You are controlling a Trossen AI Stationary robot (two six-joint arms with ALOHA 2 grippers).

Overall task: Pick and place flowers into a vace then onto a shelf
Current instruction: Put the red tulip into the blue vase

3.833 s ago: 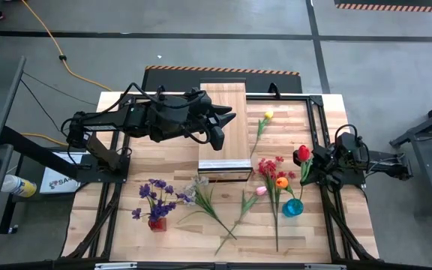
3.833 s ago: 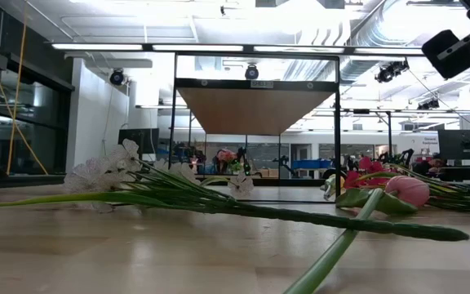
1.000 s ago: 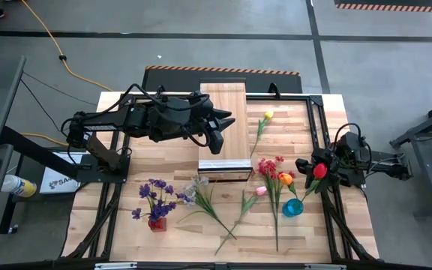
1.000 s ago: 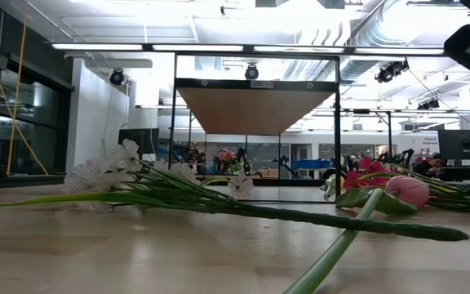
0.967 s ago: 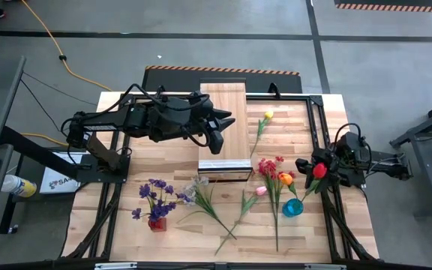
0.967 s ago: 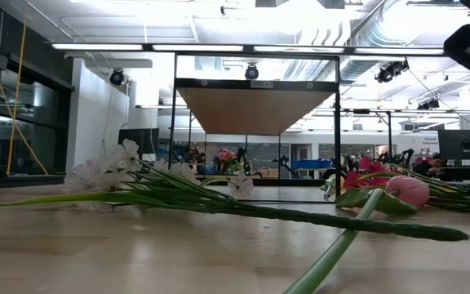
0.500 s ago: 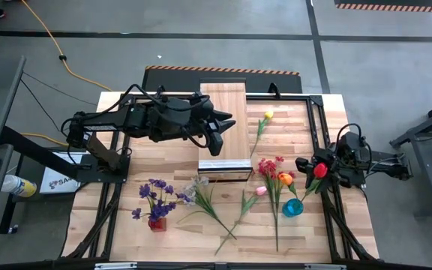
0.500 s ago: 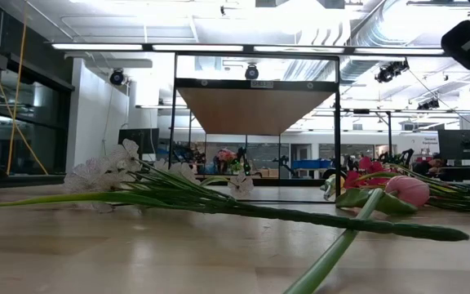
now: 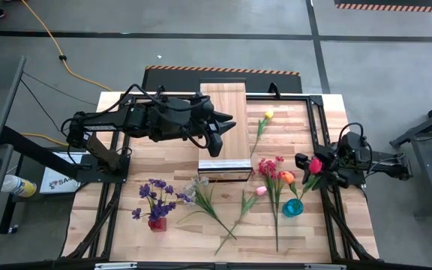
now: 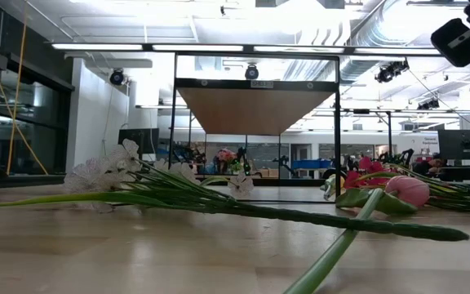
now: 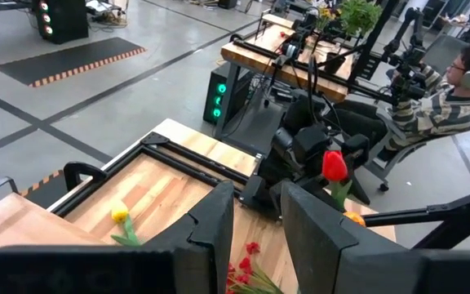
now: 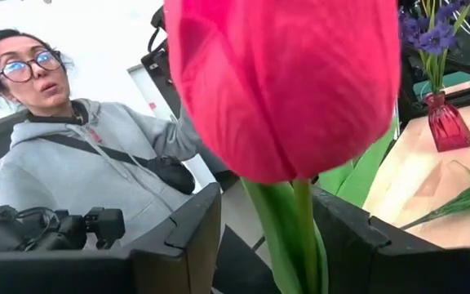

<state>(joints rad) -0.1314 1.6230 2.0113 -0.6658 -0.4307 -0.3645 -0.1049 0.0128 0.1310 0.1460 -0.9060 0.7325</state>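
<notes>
Flowers: one red tulip [image 9: 315, 165] between open right pincer's fingers, two vases.

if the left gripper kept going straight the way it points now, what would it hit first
Probably the right gripper open around the red tulip: it sits dead ahead between the left gripper's fingers. The gap before it looks free, though depth is unclear.

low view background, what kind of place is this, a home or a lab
Most likely a robotics lab or open workshop, not a home. The low view shows exposed ceiling ducts and strip lights; the left wrist view shows another bench with equipment on a taped concrete floor.
</notes>
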